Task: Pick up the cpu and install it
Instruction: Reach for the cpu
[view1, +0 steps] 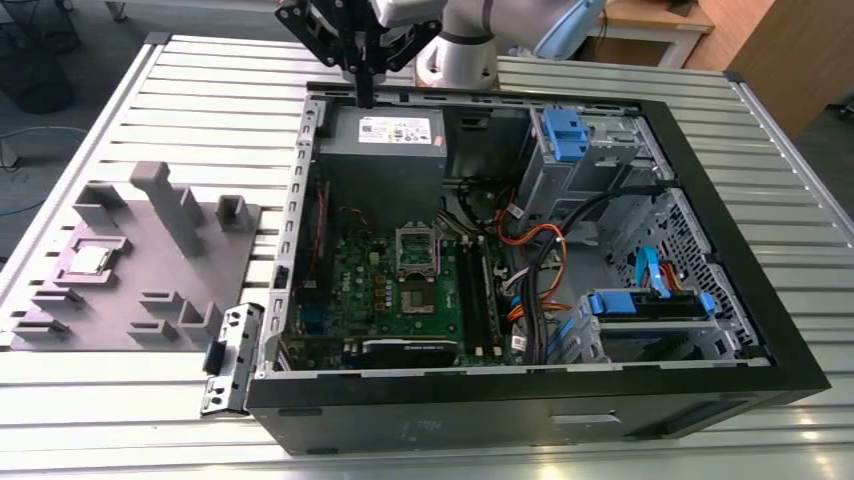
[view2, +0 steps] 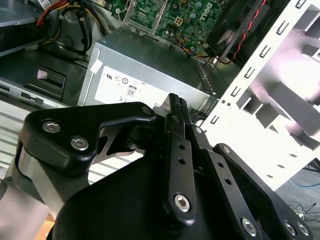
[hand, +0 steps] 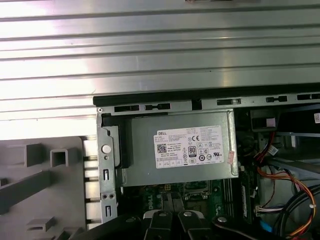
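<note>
ROBOT ARM POISED OVER OPEN COMPUTER: The arm's tool (view1: 363, 98) hangs over the rear edge of an open computer case (view1: 534, 405), top centre of the exterior view. Its two fingers are pressed together on nothing. In the second wrist view the ribbed fingertips (view2: 175, 104) meet above the grey power supply (view2: 150, 57).

The cpu (view1: 90, 260) lies well apart from the tool, at the exterior view's left. It sits in a square recess of a grey plastic tray (view1: 200, 275) on the slatted metal surface (view1: 200, 90). The chip lies flat, metal top up. Being square, it has no long axis to speak of, and its edges run roughly parallel with the tray's. Inside the case, the socket (view1: 416, 250) waits on the green board (view1: 380, 290), near the middle of the frame.

The risks, on this evidence: a thin chip sunk in a recess offers little edge to pinch, so a grip could slip or tilt it. Set down turned the wrong way or at an angle, it could damage the socket's contacts. The case wall and the orange cables (view1: 534, 240) beside the board crowd the approach.
</note>
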